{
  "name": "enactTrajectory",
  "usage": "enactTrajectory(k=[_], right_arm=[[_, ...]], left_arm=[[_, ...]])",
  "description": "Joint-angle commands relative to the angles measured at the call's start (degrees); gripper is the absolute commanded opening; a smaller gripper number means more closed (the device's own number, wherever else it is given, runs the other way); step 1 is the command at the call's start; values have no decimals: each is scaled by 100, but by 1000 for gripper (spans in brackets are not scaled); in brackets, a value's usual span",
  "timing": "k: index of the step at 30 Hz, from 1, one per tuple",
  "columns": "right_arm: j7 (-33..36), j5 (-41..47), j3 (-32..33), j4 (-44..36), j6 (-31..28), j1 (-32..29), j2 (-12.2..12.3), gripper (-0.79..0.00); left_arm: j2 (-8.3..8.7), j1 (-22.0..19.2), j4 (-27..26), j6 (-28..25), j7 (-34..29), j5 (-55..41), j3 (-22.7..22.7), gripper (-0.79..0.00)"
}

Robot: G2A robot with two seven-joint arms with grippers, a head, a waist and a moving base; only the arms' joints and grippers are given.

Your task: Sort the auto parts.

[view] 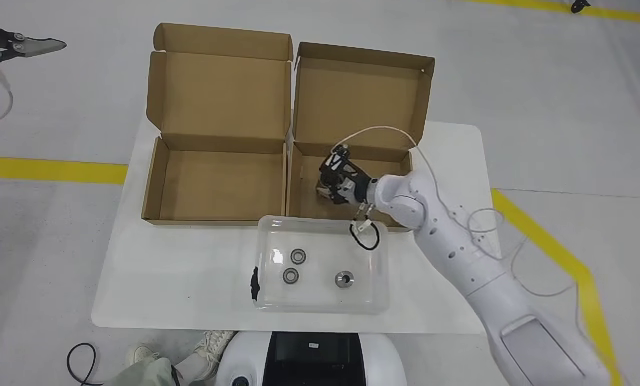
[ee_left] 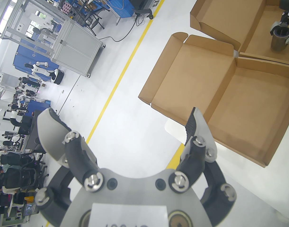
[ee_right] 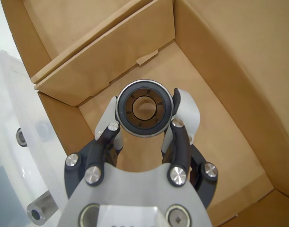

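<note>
Nearest, the clear plastic tray (view: 268,229) holds three small metal parts (view: 298,255); beyond it the right claw (ee_right: 145,102), clamped on a black-and-steel cylindrical bearing (ee_right: 144,128), sits inside the right brown cardboard box (ee_right: 217,72), placing it, seemingly, so release comes next, while the left claw (ee_left: 122,119) gapes empty.

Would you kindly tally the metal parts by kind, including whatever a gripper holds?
Ring bearings, in the clear tray: 2
Slim hollow metal cylinder, in the same tray: 1
Wide cylindrical sleeve, held by the right gripper: 1
Total: 4
</note>
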Motion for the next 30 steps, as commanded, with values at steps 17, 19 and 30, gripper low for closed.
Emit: enactTrajectory(k=[17,19,30], right_arm=[[-37,-248,-113,-44,35,48,-75,-71],[-108,-273,-59,-204,-28,-21,-49,-58],[-174,-755,803,-2315,-363,-1118,358,-37]], left_arm=[[0,0,0,0,0,0,0,0],[0,0,0,0,0,0,0,0],[0,0,0,0,0,0,0,0]])
